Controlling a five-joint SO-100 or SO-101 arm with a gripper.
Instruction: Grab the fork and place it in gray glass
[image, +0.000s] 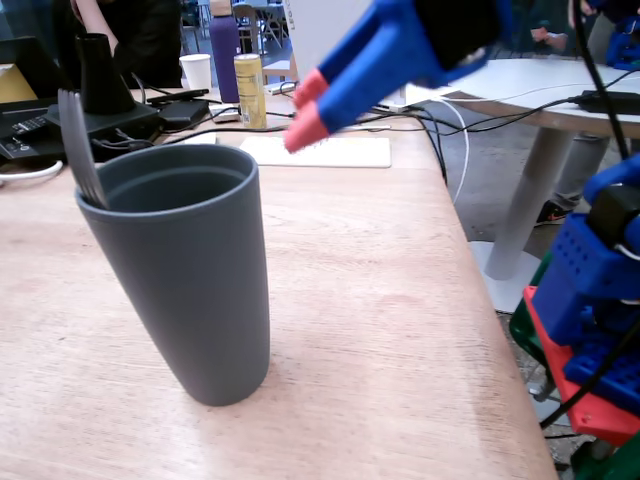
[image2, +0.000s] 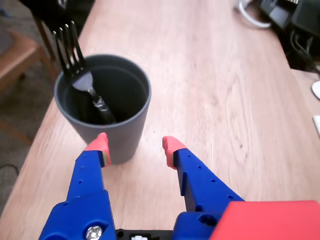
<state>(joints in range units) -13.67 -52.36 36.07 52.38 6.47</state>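
**A:** Where is the fork (image2: 75, 57)?

**B:** It stands inside the gray glass (image2: 122, 132), handle down and tines up, leaning on the rim at the far left in the wrist view. The tines rise above the rim. In the fixed view the fork (image: 78, 145) shows only as a slim metal strip poking out at the left of the gray glass (image: 190, 290).

**A:** And the end effector?

**B:** The end effector (image2: 135, 142) is empty, its red-tipped fingers spread apart, just near of the glass in the wrist view. In the fixed view the end effector (image: 303, 112) hangs above the tabletop (image: 380, 300), up and to the right of the glass, touching nothing.

**A:** How would the fork handle?

**B:** It looks stiff, thin and light. Bare metal would likely be slippery between the pads; the crinkled wrap on the handle should give a better hold, so the handle seems the place to take it. The glass looks tall and narrow at the base, so a sideways knock could tip it.

**A:** What does each view add?

**B:** The wrist view looks into the glass and shows the wrapped handle going down until the near rim hides its lower end. The fixed view shows the glass upright and the height of the end effector, plus a white paper cup (image: 196, 72) and a gold can (image: 250, 90) well beyond at the far side.
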